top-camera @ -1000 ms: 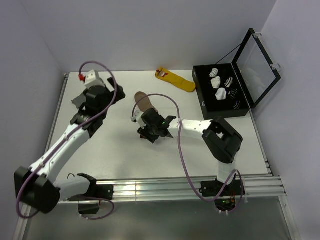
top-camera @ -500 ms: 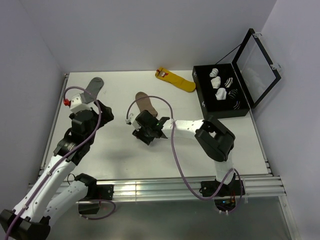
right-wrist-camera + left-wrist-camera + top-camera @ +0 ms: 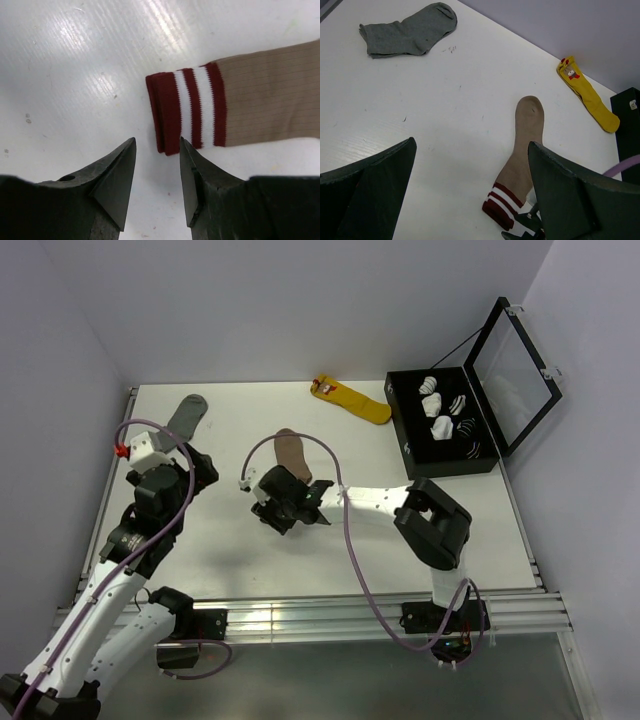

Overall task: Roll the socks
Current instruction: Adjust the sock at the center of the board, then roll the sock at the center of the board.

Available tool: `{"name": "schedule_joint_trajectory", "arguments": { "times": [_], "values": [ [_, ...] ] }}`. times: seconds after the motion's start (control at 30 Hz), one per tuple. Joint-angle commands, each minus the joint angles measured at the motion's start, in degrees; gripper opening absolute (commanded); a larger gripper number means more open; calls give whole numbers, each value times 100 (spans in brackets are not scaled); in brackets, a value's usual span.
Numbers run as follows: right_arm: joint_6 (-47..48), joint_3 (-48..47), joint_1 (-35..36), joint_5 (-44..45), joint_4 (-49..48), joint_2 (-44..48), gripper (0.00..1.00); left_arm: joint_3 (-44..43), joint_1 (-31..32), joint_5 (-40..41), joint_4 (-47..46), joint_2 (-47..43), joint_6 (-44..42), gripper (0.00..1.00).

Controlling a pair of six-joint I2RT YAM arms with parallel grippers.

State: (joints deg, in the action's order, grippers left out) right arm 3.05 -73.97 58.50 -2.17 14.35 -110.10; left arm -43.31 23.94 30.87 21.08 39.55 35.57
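Note:
The tan-brown sock lies flat on the white table, toe pointing away. Its dark red and white striped cuff is at the near end. It also shows in the left wrist view. My right gripper is open with a narrow gap. Its tips sit just short of the cuff's end and hold nothing. In the top view it is at the sock's near end. My left gripper is wide open and empty, raised over the table left of the sock.
A plain grey sock lies at the far left and a yellow sock with a red tag at the back. An open black box with several rolled socks stands at the right, lid up.
My left arm has pulled back toward the near left, uncovering the grey sock. My right gripper has slid left and nearer along the table to the cuff end.

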Motion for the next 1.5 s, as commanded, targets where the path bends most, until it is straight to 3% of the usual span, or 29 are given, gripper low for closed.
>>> {"name": "schedule_joint_trajectory", "arguments": {
  "times": [0.0, 0.47, 1.3, 1.37, 1.47],
  "values": [
    [283, 208, 91, 384, -458, 507, 47, 7, -74, -37, -78, 9, -103, 100],
    [732, 234, 258, 736, -626, 60, 46, 42, -302, -345, -113, 53, -77, 99],
    [732, 296, 425, 894, -644, -538, 46, 77, -399, -433, -122, 18, -59, 100],
    [706, 287, 425, 894, -600, -582, 44, 86, -408, -442, -113, 18, -59, 100],
    [653, 261, 434, 912, -530, -705, 32, 86, -408, -442, -139, 18, -42, 99]
  ]
}}
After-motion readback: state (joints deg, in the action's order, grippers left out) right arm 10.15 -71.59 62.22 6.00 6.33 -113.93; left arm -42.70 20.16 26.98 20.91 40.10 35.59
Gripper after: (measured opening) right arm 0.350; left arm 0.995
